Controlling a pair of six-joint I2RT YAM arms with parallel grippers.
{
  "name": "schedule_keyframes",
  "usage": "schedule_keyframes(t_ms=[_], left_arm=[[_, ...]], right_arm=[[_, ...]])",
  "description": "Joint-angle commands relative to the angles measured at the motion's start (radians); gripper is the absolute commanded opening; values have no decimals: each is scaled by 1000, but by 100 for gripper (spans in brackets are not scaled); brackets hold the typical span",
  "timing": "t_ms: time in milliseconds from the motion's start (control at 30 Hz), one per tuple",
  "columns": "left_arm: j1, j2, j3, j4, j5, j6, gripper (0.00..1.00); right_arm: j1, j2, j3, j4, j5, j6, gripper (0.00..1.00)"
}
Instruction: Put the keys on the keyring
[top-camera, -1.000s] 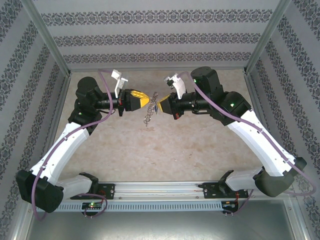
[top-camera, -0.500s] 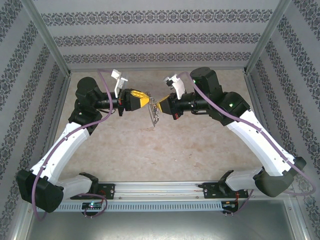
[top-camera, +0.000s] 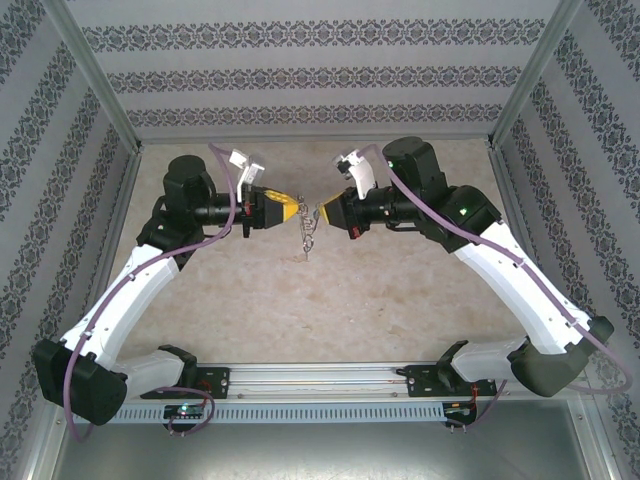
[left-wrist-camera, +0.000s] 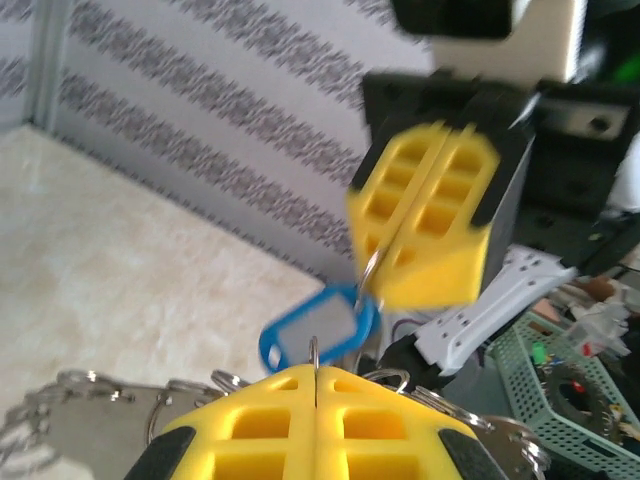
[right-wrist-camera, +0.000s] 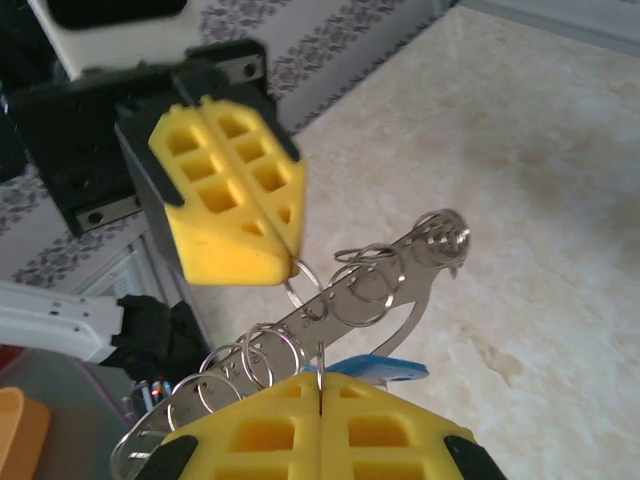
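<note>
- I saw the tabletop boxed in by patterned walls at the back and both sides, with metal frame posts in the corners and a rail along the near edge.
- Both arms stood well apart from the walls. Open tabletop lay all round the spot under the two tips.
- In the left wrist view a green mesh basket sat low on the right. The bits inside were too blurred for me to name.
- The arms reached forward from the near edge with elbows out towards the side walls and wrists turned inward. They faced each other tip to tip, close together, above the far middle of the tabletop.
- The left end effector was clenched, pinching one small ring strung on the keyring.
- The keyring hung in the air between the two tips, slanting down, with its row of rings along one side.
- The right end effector was clenched on a thin wire loop carrying the key. The key's blue head sat just beside the right fingertips.
</note>
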Motion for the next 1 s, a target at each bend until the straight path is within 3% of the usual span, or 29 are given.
schedule_keyframes(t_ms=[0,433,967], left_arm=[[-8,9,4,-294,-109,156,0],[-10,37,-188,-428,-398,105,0],[-34,102,-352,-321,-491,14,0]], right_arm=[[-45,-14,-33,-71,56,25,0],[-139,12,-231,-106,73,17,0],[-171,371,-283,-156,13,-15,0]])
